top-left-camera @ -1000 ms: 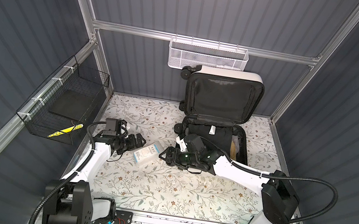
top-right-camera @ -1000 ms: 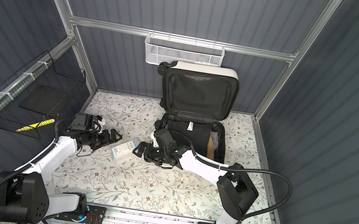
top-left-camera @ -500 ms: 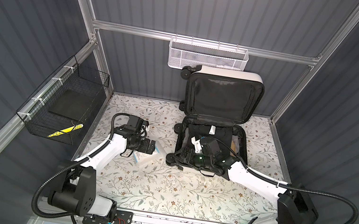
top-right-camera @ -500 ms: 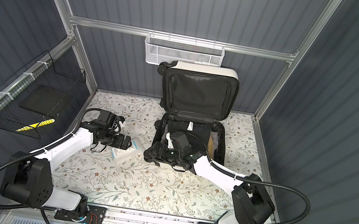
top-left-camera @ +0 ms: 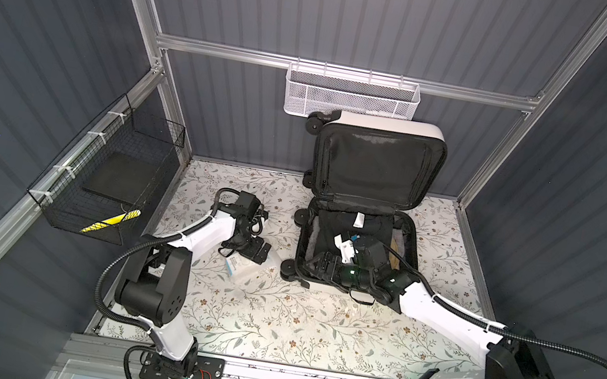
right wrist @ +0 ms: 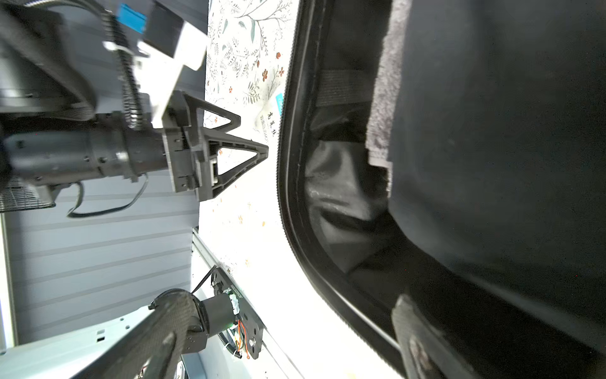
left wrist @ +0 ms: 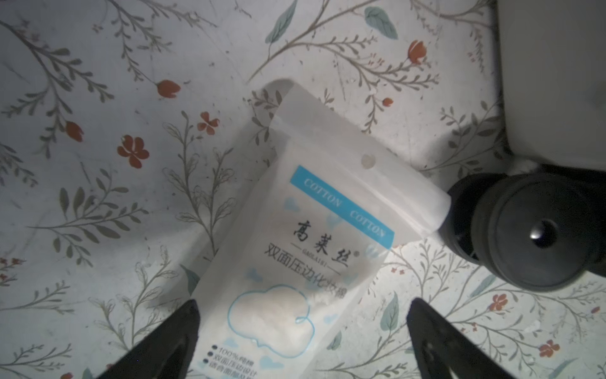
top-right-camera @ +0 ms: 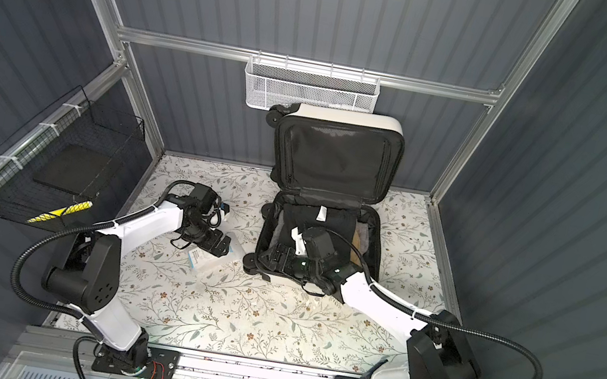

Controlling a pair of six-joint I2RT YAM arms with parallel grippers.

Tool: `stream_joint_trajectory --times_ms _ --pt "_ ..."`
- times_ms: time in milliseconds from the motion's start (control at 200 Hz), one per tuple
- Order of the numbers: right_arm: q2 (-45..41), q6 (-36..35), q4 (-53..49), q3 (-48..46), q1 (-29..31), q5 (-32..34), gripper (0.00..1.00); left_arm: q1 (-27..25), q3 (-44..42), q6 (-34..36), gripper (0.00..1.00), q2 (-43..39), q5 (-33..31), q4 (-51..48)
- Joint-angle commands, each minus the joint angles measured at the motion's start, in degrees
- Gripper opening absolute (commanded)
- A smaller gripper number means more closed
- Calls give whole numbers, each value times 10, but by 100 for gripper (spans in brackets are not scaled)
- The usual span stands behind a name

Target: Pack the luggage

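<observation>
Item 1 — small white hard-shell suitcase point(top-left-camera: 387, 123) with black lining: open at the back of the floral tablecloth point(top-left-camera: 270, 319), lid propped upright against the wall so the base can be filled. Dark folded clothing point(top-left-camera: 345, 227) lies inside.

Item 2 — flat white plastic packet of cotton pads point(left wrist: 314, 229): on the cloth just beside a front wheel.

The left gripper point(left wrist: 303, 305) hangs over the packet, jaws apart on either side, probably lining up a pick. The right gripper point(top-left-camera: 318, 265), jaws apart and empty, sits at the base's near corner.
</observation>
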Motion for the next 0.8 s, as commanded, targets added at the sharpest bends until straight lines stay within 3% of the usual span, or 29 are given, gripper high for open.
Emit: stream_joint_trajectory --times_ms 0,360,795 --pt "-20 -14 -28 -5 -5 -15 99 -1 32 26 100 21 -9 -28" --pt "-39 -16 -38 -8 -21 -15 99 -1 60 69 100 84 3 -68" --pt "-34 -9 -35 -8 -23 -16 99 -4 27 46 100 83 22 -42"
